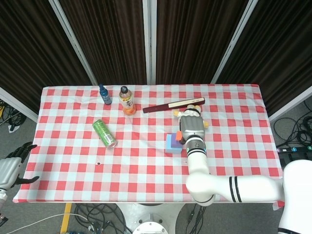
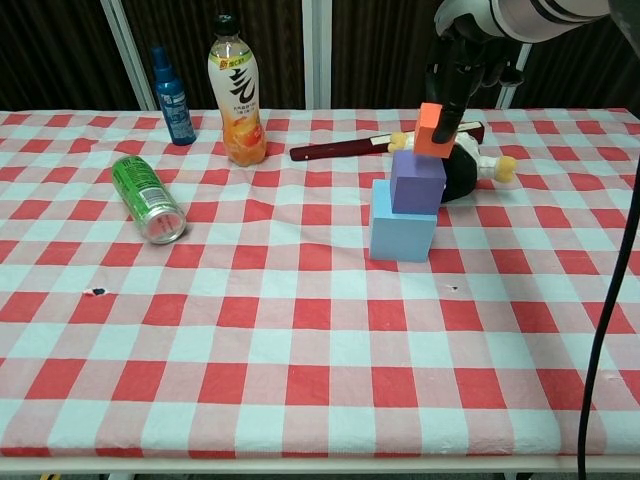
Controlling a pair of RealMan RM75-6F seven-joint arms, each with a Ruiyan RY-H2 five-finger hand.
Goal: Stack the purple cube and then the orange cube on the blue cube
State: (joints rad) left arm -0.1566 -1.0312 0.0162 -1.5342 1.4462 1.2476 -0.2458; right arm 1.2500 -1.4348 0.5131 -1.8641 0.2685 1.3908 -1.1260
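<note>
orange cube (image 2: 431, 130) pinched in right hand (image 2: 462, 60) fingers | above purple cube (image 2: 417, 181)

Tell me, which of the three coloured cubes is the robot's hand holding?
The orange cube, the smallest. The right hand grips it above the purple cube, which sits on the larger blue cube resting on the table.

Toy (image 2: 468, 168) just behind stack (image 2: 405, 208)
</note>
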